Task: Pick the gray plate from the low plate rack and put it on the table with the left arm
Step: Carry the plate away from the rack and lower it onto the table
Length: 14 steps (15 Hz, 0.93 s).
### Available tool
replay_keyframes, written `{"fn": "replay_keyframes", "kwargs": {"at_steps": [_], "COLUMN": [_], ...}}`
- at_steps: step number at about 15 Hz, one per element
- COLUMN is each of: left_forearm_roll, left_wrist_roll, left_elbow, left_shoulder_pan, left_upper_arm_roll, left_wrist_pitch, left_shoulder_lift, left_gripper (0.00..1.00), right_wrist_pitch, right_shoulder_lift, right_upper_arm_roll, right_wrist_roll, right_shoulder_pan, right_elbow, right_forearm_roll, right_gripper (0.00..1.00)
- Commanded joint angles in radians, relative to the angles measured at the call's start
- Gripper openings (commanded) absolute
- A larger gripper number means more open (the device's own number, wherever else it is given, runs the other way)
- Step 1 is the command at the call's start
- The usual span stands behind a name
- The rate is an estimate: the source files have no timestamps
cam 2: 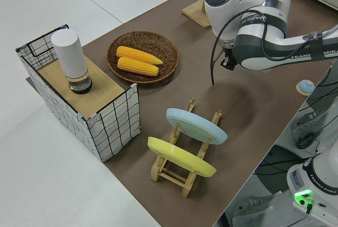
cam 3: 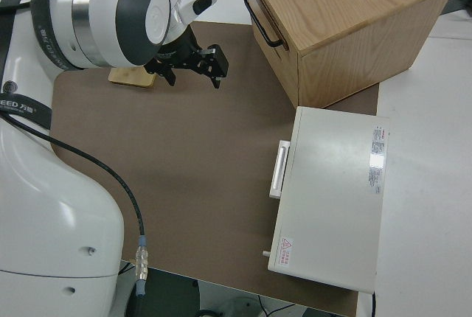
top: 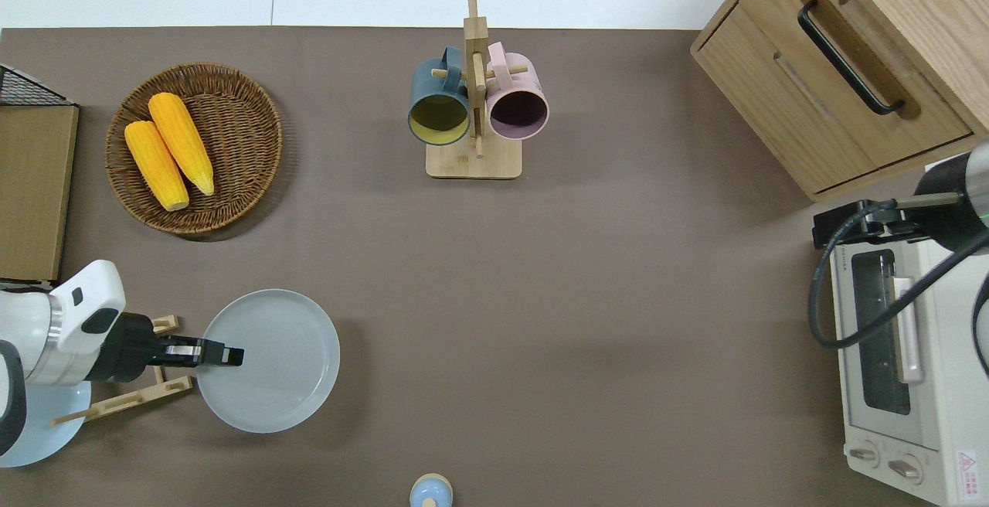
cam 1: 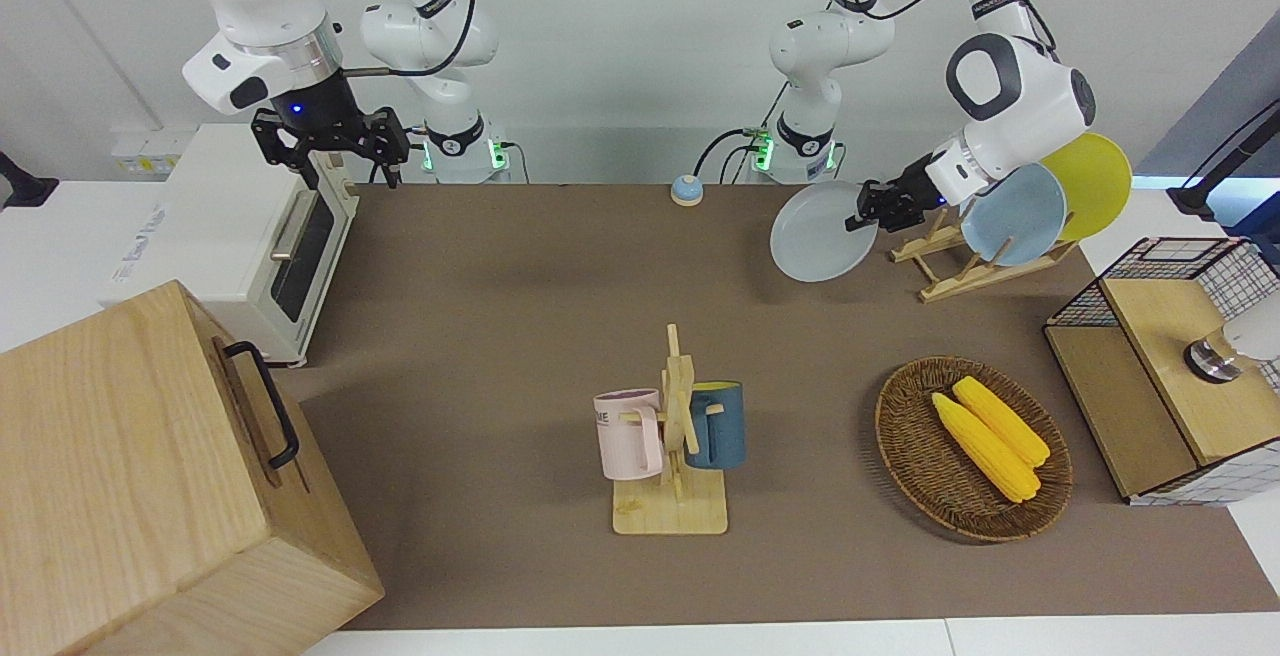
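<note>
My left gripper point(cam 1: 866, 208) point(top: 229, 355) is shut on the rim of the gray plate point(cam 1: 818, 236) point(top: 274, 364). It holds the plate tilted, low over the table point(cam 1: 520, 316) point(top: 587, 275), beside the low plate rack point(cam 1: 955, 271) point(top: 131, 396) point(cam 2: 179, 171) toward the left arm's end. I cannot tell whether the plate's lower edge touches the mat. The rack holds a light blue plate point(cam 1: 1015, 214) point(cam 2: 196, 125) and a yellow plate point(cam 1: 1098, 174) point(cam 2: 180, 157). In the left side view the arm hides the gray plate. The right gripper point(cam 1: 335, 148) point(cam 3: 196, 65) is parked and open.
A wicker basket point(cam 1: 900, 436) point(top: 243, 124) with two corn cobs lies farther from the robots than the rack. A mug stand point(cam 1: 672, 496) point(top: 473, 163) stands mid-table. A wooden drawer box point(cam 1: 150, 476), a toaster oven point(cam 1: 240, 236), a blue bell point(cam 1: 686, 190) and a wire crate point(cam 2: 113, 124) ring the edges.
</note>
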Motion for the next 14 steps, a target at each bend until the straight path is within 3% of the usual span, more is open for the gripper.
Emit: {"fn": "replay_keyframes", "kwargs": {"at_steps": [1,7,14], "left_forearm_roll": [-0.043,-0.063,-0.089], "left_wrist_roll": [0.109,0.144,0.149], "left_elbow": [-0.116,-0.204,-0.244], "left_shoulder_pan": [0.013,-0.008,-0.088], "left_upper_arm_roll": [-0.004,-0.021,-0.022], "left_wrist_pitch": [0.097,0.192,0.254], "left_shoulder_lift": [-0.033,-0.038,-0.034], "left_gripper": [0.0,0.0,0.0], "right_wrist_pitch": [-0.001,-0.001,-0.001], "right_shoulder_lift": [0.0,0.0,0.0], "right_upper_arm_roll": [-0.006,-0.006,-0.006], "right_wrist_roll": [0.004,0.004,0.004], "right_shoulder_pan": [0.007,0.007,0.007], "right_elbow": [0.006,0.006,0.006], "right_forearm_roll": [0.003,0.003,0.003], "right_gripper": [0.983,0.983,0.983]}}
